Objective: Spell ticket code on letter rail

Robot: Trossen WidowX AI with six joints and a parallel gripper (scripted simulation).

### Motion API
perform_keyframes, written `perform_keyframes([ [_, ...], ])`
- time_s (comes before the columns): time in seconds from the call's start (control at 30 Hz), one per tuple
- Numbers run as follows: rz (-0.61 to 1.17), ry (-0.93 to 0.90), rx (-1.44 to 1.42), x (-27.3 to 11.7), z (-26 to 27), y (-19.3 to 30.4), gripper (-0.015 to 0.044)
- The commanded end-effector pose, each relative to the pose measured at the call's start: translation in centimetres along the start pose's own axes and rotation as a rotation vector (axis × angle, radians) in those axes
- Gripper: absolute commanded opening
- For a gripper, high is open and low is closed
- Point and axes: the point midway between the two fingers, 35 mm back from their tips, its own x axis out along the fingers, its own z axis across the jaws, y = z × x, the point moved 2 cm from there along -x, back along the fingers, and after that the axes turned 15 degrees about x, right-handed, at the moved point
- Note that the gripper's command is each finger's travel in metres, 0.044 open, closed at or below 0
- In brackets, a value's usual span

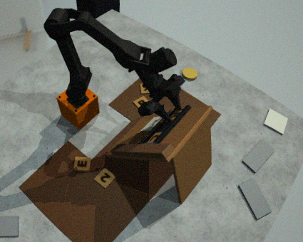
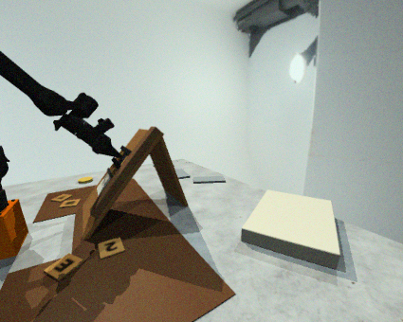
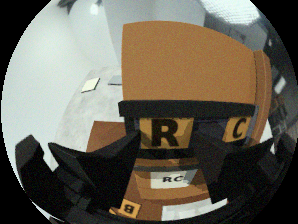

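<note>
My gripper (image 1: 174,113) (image 2: 120,156) (image 3: 165,133) is shut on the R tile (image 3: 165,133), with one finger on each side of it. The R tile stands upright in the black rail (image 3: 185,108) on the sloping board (image 1: 192,156) (image 3: 185,65), near the rail's left end in the wrist view. The C tile (image 3: 238,129) sits at the rail's right end, with a gap between the two. The ticket (image 1: 150,124) (image 3: 170,179) below the rail shows "RC"; a finger may hide more of it. Loose tiles are E (image 1: 83,164) (image 2: 64,266), N (image 1: 105,178) (image 2: 111,247), B (image 1: 141,102) (image 3: 129,208) and a partly hidden tile (image 1: 144,88).
Brown mats (image 1: 72,210) (image 2: 176,284) lie at both sides of the board. A yellow disc (image 1: 189,73) (image 2: 85,180) lies behind the arm. Grey slabs (image 1: 258,156) (image 1: 254,199) and a cream block (image 1: 276,121) (image 2: 292,218) lie beyond the board.
</note>
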Motion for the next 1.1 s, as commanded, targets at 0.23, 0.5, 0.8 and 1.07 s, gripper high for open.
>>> perform_keyframes([
  [0.23, -0.003, -0.007, -0.003, -0.1, -0.6, -0.3, 0.0],
  [0.5, -0.003, -0.006, -0.003, 0.0, -1.1, -0.4, 0.0],
  [0.8, -0.003, -0.006, -0.004, 0.0, -1.6, -0.5, 0.0],
  [1.07, -0.003, -0.006, -0.004, 0.0, -2.1, -0.6, 0.0],
])
